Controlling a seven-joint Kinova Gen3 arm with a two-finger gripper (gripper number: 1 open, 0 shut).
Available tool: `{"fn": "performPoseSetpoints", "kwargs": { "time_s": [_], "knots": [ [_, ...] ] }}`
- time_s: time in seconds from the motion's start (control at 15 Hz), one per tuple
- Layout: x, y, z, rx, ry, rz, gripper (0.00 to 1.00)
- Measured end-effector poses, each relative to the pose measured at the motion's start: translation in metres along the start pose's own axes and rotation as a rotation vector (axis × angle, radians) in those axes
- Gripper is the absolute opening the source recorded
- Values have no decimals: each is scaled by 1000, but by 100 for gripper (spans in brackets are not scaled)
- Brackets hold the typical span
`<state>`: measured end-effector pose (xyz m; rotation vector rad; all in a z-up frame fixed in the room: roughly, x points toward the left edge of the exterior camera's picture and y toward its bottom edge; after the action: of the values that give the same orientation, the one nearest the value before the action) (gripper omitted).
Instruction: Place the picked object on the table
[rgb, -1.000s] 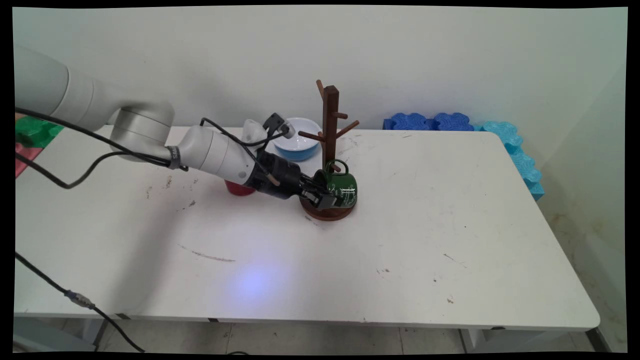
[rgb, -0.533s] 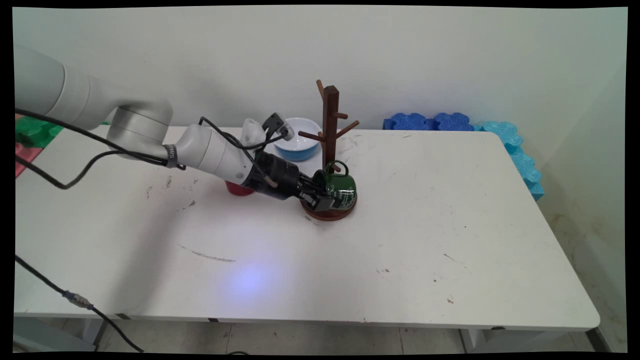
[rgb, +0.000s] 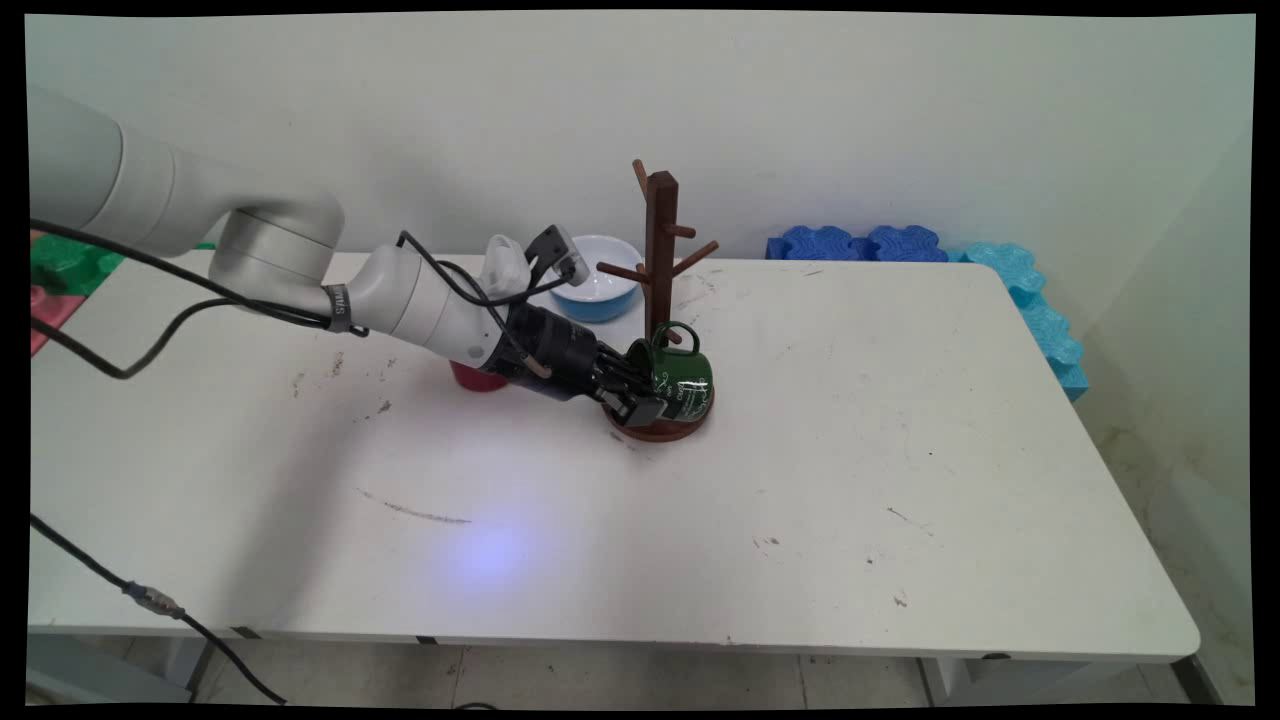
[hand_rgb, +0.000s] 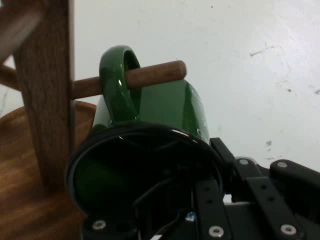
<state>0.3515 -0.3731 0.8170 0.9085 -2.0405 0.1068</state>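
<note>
White table (rgb: 900, 420) spreads under everything, backed by a pale wall, with blue foam blocks (rgb: 865, 243) far off beyond the gripper along the back edge and down the table's side. Just past the gripper rises the brown wooden mug tree (rgb: 661, 255), its round base (rgb: 662, 430) directly beneath the fingers. Behind the wrist sits a blue and white bowl (rgb: 597, 280), and tucked under the forearm is a red cup (rgb: 478, 377), mostly hidden.

The gripper (rgb: 645, 392) is clamped on the green mug (rgb: 680, 372), one finger inside the rim and the other against the outer wall. In the hand view the mug's handle (hand_rgb: 117, 82) is threaded over a lower peg (hand_rgb: 152, 75) of the tree, the peg's tip poking through.

Since a second ago the arm has drawn back slightly toward its base, and the mug has stayed at about the same height, tilting with the handle on the peg.
</note>
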Motion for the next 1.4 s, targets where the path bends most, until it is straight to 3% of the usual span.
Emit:
{"fn": "performPoseSetpoints", "kwargs": {
  "time_s": [1.4],
  "knots": [
    [7, 35, -25, -56, -18, 140, 0]
  ]
}}
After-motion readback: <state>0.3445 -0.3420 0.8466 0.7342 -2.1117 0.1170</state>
